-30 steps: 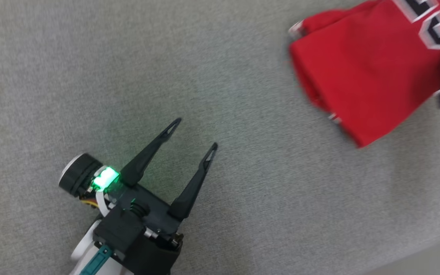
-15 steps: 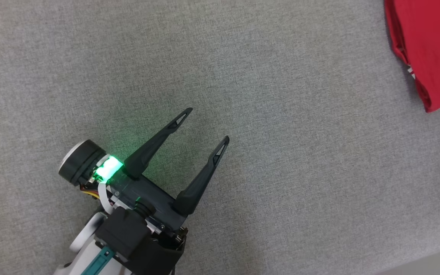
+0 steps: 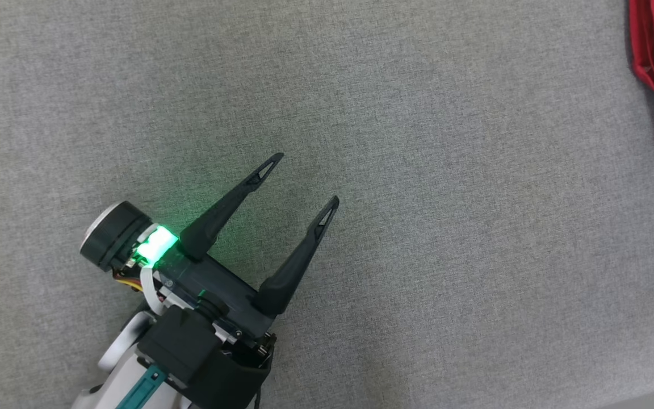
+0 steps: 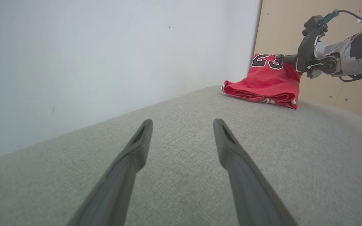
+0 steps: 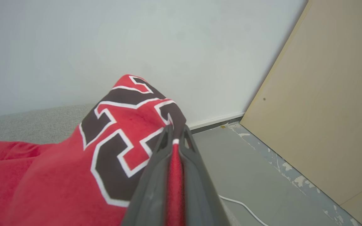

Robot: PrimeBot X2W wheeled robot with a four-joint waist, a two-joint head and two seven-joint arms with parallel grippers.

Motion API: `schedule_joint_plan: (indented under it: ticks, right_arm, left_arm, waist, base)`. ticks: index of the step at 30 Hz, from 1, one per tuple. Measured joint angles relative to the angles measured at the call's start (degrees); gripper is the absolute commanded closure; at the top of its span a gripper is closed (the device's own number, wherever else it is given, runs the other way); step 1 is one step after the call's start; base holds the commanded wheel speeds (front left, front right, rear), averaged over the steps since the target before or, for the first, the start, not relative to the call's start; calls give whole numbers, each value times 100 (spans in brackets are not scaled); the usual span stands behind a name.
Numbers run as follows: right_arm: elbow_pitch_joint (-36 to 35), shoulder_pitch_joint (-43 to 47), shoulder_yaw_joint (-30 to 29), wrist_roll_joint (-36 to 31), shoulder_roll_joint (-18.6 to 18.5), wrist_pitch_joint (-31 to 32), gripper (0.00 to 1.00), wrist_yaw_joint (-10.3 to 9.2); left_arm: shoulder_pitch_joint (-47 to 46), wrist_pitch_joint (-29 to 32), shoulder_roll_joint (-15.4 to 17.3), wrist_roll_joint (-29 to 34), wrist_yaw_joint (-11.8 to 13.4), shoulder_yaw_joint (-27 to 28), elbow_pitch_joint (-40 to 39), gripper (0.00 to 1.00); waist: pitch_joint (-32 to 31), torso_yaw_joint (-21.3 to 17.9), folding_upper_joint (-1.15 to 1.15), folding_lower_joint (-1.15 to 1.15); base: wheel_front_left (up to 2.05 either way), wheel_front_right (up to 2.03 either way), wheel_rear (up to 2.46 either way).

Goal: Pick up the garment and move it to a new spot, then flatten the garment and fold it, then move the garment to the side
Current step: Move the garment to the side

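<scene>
Surface: grey cushion [image 3: 446,255], pale wall [image 4: 105,47] behind.
Left gripper [image 3: 307,177]: fingers spread, empty, low over the cushion, likely keeping clear.
Garment [image 4: 264,86]: red, folded, at the cushion's right edge.
Right gripper [image 5: 177,130]: pinching its top fold, probably to drag it aside.

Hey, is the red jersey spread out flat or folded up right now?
Folded: the left wrist view shows the red jersey in stacked layers on the grey surface, one end held up by the shut right gripper.
</scene>
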Motion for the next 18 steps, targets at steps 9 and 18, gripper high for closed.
schedule_joint_plan:
  ticks: [9, 18]
  right_arm:
    - [94, 9, -650, -872, 285, 1, 0, 0]
    - [-749, 509, -497, -1381, 1011, -12, 0, 1]
  left_arm:
    - [30, 53, 12, -33, 46, -55, -46, 0]
    - [338, 18, -160, -511, 279, 172, 370, 0]
  waist:
    - [-83, 56, 0, -1]
    - [-471, 100, -1, -1]
  base:
    - [0, 0, 0]
    - [0, 0, 0]
